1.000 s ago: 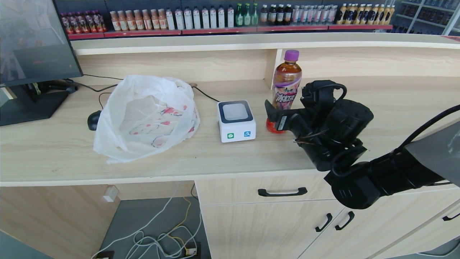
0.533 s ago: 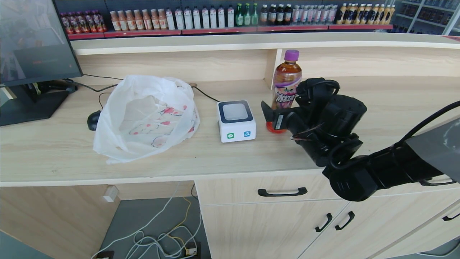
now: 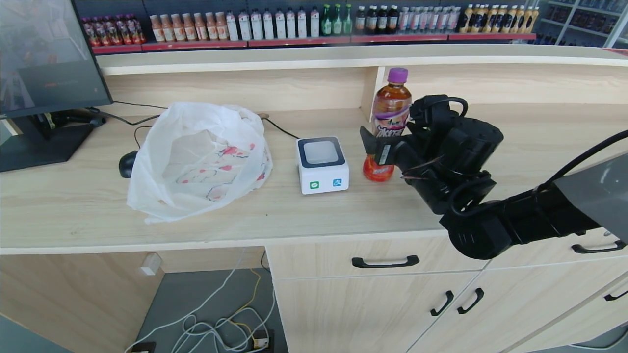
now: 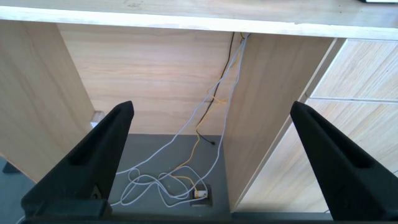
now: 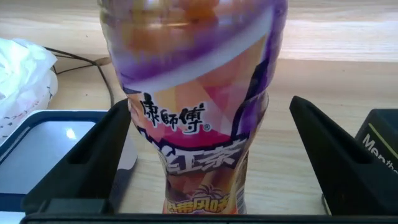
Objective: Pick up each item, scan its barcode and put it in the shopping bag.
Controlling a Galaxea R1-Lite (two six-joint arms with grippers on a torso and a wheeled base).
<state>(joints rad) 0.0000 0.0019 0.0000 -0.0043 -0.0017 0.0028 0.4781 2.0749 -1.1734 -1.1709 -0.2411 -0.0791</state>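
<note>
Grasp step: right gripper [image 5: 208, 163] spread wide around the bottle [image 3: 390, 109], holding nothing yet. Bottle stands upright just right of the scanner [image 3: 322, 164]. Next move probably needs closing, then lifting barcode over scanner.

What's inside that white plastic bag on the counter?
The shopping bag lies open; inside shows only its own white plastic with red print, no item visible. Crumpled folds hide its lower corners, so something small there cannot be ruled out.

A monitor [image 3: 46, 59] stood at the counter's [image 3: 294, 211] left end, a black mouse [image 3: 128, 164] near it; cables [image 3: 196, 327] lay on the floor below.
</note>
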